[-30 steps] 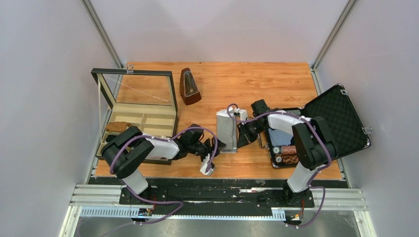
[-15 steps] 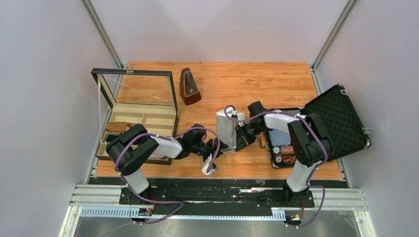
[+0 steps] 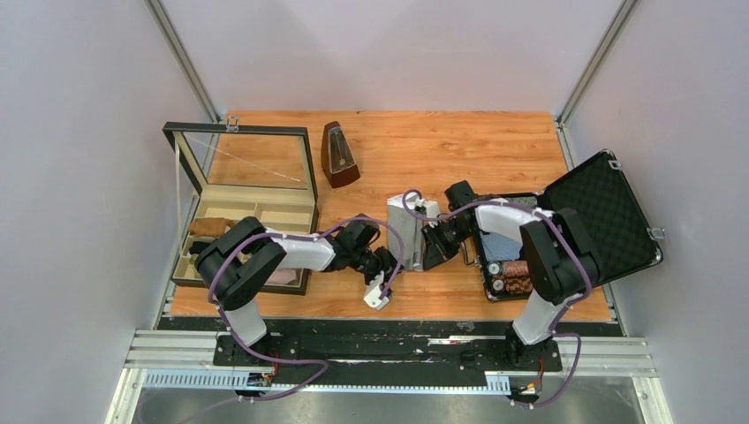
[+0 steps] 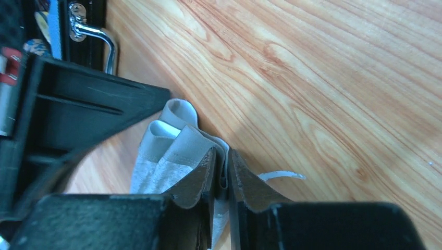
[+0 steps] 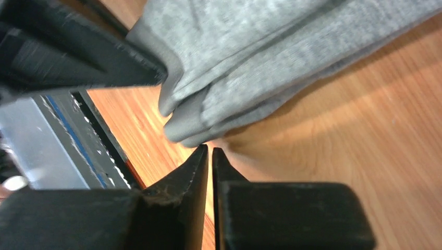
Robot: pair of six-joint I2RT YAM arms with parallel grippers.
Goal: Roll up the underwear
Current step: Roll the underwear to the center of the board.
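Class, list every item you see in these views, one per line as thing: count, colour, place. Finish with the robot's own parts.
wooden table: 1, orange-brown, under everything
folded soft-fabric underwear: 1, grey with white trim, table centre, between the grippers
pyramid-shaped metronome: 1, dark brown, far side, left of centre
glass-lidded display box: 1, black frame with beige compartments, left edge, lid open
brown cloth: 1, brown, in the box's left end
foam-lined hard case: 1, black, right edge, open
copper-coloured stacks of poker chips: 2, inside the case
left gripper: 1, black, shut on a fold of the underwear
right gripper: 1, black, jaws closed, tips at the underwear's edge
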